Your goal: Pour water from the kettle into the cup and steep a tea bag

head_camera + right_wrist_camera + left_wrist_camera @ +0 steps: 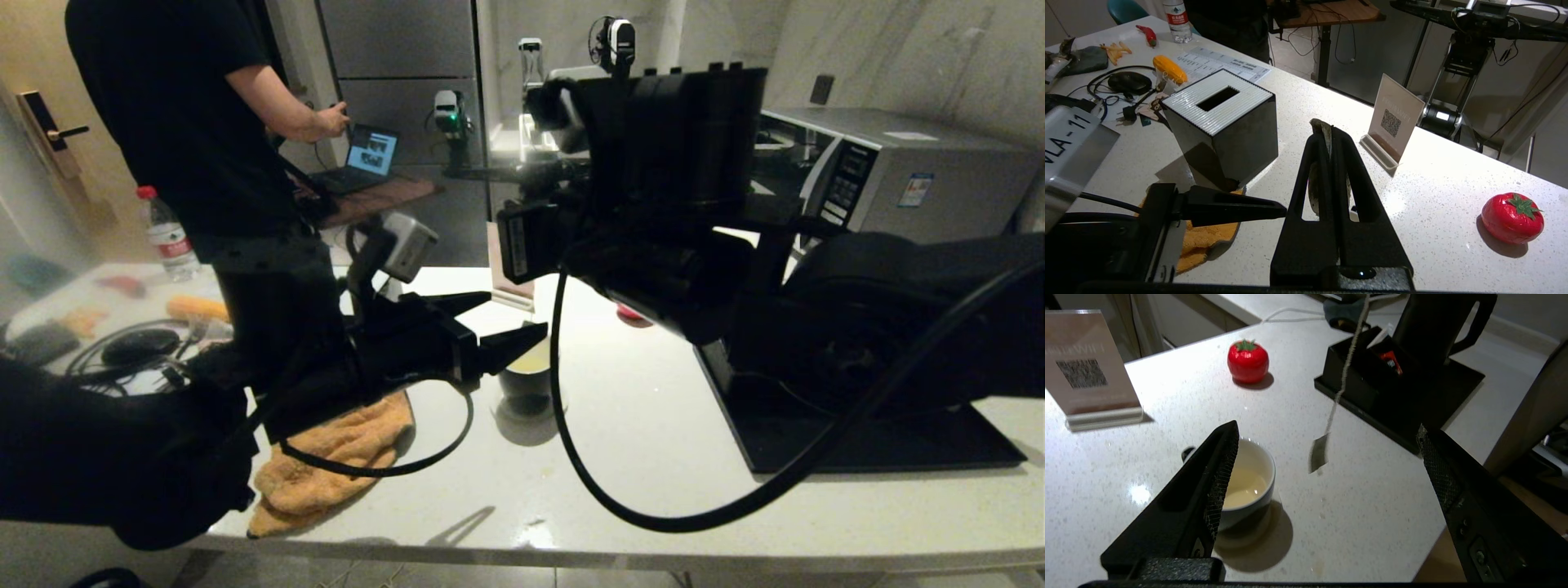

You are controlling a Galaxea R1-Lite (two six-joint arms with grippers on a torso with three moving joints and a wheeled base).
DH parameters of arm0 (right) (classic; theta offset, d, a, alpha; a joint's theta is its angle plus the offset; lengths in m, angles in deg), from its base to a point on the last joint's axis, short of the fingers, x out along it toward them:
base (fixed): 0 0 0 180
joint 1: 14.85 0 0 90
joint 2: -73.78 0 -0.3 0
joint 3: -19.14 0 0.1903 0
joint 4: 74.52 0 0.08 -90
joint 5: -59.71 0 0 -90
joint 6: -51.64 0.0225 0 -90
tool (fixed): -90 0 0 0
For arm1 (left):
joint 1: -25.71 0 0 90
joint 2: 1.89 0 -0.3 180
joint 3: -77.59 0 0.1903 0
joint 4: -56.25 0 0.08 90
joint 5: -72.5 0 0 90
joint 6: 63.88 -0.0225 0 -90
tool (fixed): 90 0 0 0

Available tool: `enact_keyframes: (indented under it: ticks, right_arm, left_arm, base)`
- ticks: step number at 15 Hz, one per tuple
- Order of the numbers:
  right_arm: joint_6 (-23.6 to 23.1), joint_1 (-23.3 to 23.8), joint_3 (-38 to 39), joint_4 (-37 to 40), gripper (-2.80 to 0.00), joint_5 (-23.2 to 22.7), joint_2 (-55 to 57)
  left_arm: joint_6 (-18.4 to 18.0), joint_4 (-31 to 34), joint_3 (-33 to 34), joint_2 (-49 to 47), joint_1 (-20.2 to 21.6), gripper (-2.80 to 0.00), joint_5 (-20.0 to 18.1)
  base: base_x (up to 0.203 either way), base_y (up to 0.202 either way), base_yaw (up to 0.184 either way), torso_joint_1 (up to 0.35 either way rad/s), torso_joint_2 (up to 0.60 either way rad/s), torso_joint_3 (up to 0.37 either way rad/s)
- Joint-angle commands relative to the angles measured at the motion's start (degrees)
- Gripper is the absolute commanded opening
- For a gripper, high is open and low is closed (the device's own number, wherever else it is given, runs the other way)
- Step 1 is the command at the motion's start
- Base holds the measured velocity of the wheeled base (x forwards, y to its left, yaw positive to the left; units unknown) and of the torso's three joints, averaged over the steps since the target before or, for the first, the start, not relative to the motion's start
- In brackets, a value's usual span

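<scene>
While the left gripper (1327,465) stands wide apart beside the cup (1249,484), the right gripper (1331,141) pinches the tea bag (1318,453), string dangling.

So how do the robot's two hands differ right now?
The left hand is spread wide open and holds nothing, low beside the cup. The right hand is shut, pinching the tea bag, higher up; the string's paper tag dangles beside the cup. Both hands are black, with two tapered fingers.
</scene>
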Motion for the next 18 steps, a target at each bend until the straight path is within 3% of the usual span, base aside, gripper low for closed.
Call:
enact_keyframes:
  ticks: [1, 13, 18]
  right_arm:
    - [-0.03, 0.02, -0.02, -0.13, -2.80, 0.12, -0.56]
    - [0.76, -0.30, 0.07, -0.31, -2.80, 0.12, -1.39]
    - [0.76, -0.86, 0.07, -0.22, -2.80, 0.03, -1.88]
  left_arm:
    - [0.05, -1.02, 0.12, -1.36, 0.04, 0.00, -0.07]
    - [-0.74, -2.28, -0.14, -3.09, -1.54, 0.00, -0.07]
    - [-1.97, -6.40, 0.04, -4.35, -1.63, 0.00, -0.07]
  base:
    - [0.000, 0.000, 0.000, 0.000, 0.00, 0.000]
    - [0.000, 0.000, 0.000, 0.000, 0.00, 0.000]
    - [0.000, 0.000, 0.000, 0.000, 0.00, 0.000]
